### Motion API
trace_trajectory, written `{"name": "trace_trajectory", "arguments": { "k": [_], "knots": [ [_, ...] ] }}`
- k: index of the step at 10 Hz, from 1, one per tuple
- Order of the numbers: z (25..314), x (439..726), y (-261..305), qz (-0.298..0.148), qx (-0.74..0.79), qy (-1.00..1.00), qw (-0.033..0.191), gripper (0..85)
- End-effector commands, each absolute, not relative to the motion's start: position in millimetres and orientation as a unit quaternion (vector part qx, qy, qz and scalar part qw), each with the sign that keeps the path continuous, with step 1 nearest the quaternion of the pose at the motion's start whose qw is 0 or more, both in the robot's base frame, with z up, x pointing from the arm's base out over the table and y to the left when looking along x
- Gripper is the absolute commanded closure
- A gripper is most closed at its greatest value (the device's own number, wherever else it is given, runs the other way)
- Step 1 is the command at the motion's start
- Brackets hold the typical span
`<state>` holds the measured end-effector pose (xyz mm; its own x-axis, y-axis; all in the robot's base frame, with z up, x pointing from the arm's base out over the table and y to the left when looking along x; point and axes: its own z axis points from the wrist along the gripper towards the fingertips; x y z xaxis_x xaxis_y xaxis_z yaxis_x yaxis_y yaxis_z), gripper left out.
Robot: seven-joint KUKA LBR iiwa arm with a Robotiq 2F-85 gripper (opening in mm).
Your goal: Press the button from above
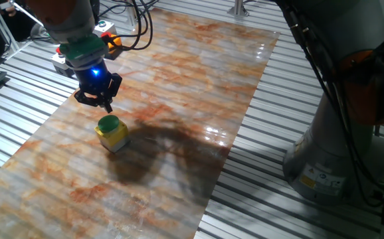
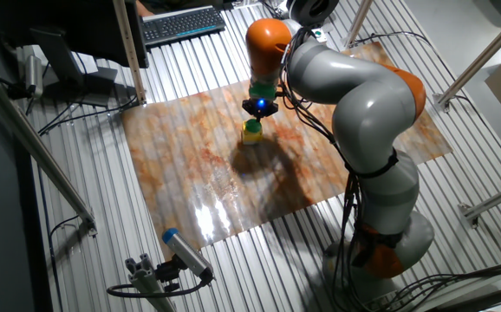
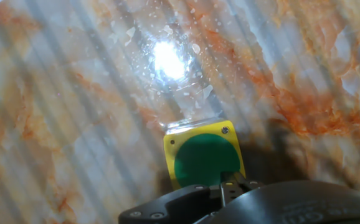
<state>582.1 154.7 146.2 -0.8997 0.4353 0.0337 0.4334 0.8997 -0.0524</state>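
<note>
Tool point(image 3: 233, 182) hovering just above green button point(image 3: 206, 160) on marbled table point(image 3: 74, 112), finger gap unclear

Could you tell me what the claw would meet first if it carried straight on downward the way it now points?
Probably the green button: the claw hangs just above it, though it may sit slightly off-centre.

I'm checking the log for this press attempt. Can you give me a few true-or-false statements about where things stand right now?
1. The button is green, on a yellow box. True.
2. The gripper is pressing the button down. False: one fixed view shows it above, apart from the dome.
3. The box lies on the marbled sheet. True.
4. The box lies tipped on its side. False: the button faces up.
5. A keyboard lies beyond the sheet. True.
</note>
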Motion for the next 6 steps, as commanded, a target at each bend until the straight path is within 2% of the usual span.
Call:
{"name": "trace_trajectory", "arguments": {
  "k": [1,6],
  "knots": [
    [144,583,156,0.024,-0.223,-0.974,0.022,85.0],
    [132,590,158,0.03,-0.223,-0.974,0.019,85.0]
  ]
}}
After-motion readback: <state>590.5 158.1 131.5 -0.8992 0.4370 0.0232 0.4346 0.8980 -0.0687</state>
